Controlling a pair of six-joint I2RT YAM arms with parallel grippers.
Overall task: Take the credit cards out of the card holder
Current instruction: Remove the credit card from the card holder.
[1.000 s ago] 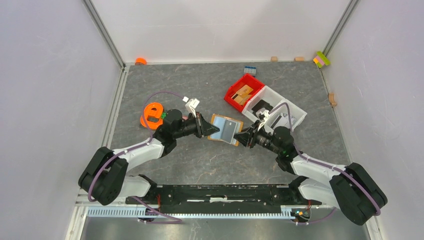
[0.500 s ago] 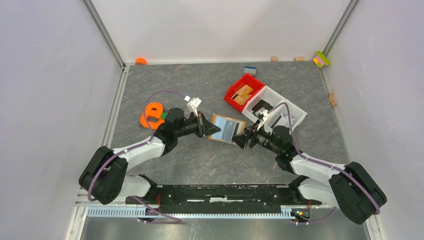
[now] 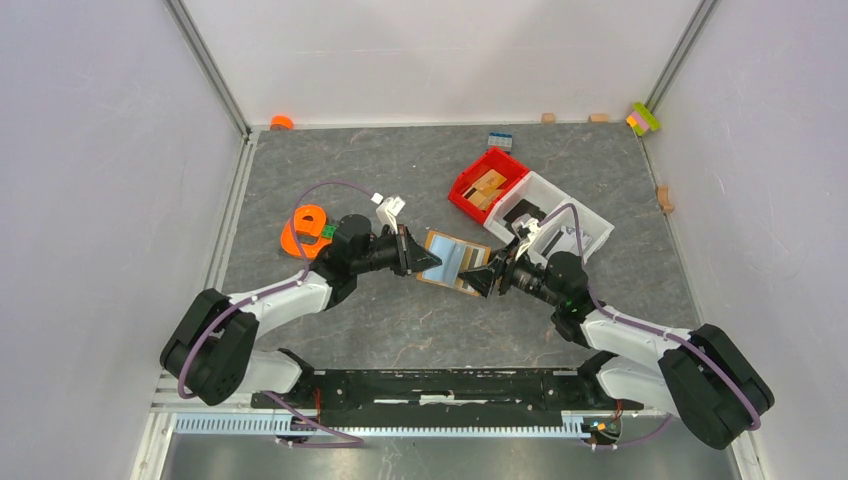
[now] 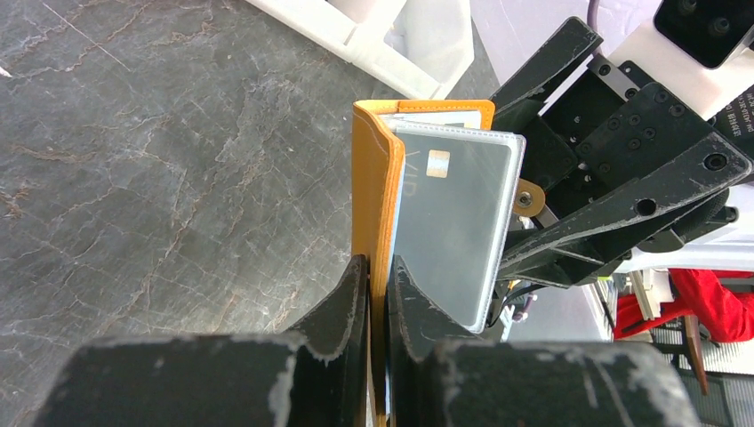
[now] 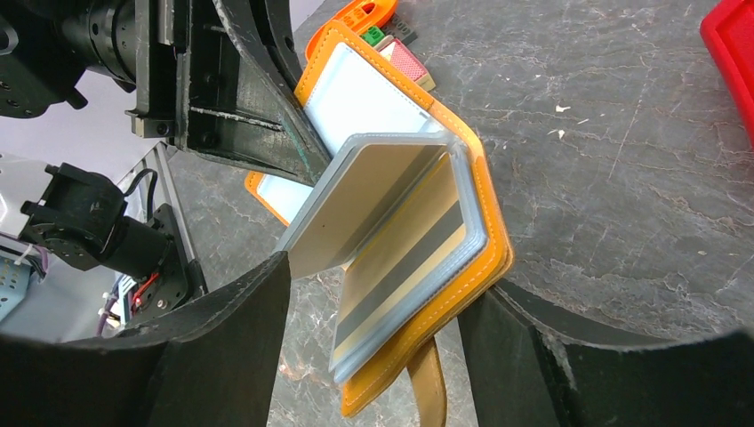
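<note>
The orange card holder (image 3: 455, 262) hangs open just above the table between both arms. My left gripper (image 3: 425, 262) is shut on its left cover (image 4: 373, 178), the fingers pinching the orange leather edge. Clear sleeves fan out from the spine: one holds a grey credit card (image 4: 458, 222), another a gold card with a grey stripe (image 5: 405, 267). My right gripper (image 5: 373, 347) is open, its fingers (image 5: 222, 356) standing either side of the holder's right half (image 5: 485, 240); the right finger looks to touch the cover. A pinkish-red block (image 5: 409, 64) lies on the table by the orange ring.
An orange ring-shaped object (image 3: 305, 230) lies left of my left arm. A red bin (image 3: 487, 185) and a white bin (image 3: 565, 215) stand behind my right arm. Small blocks (image 3: 548, 118) line the back wall, coloured bricks (image 3: 644, 118) at the back right.
My right gripper has gone from nearly shut to open and let go of the holder's right side. The holder has shifted slightly; my left gripper keeps its pinch.
</note>
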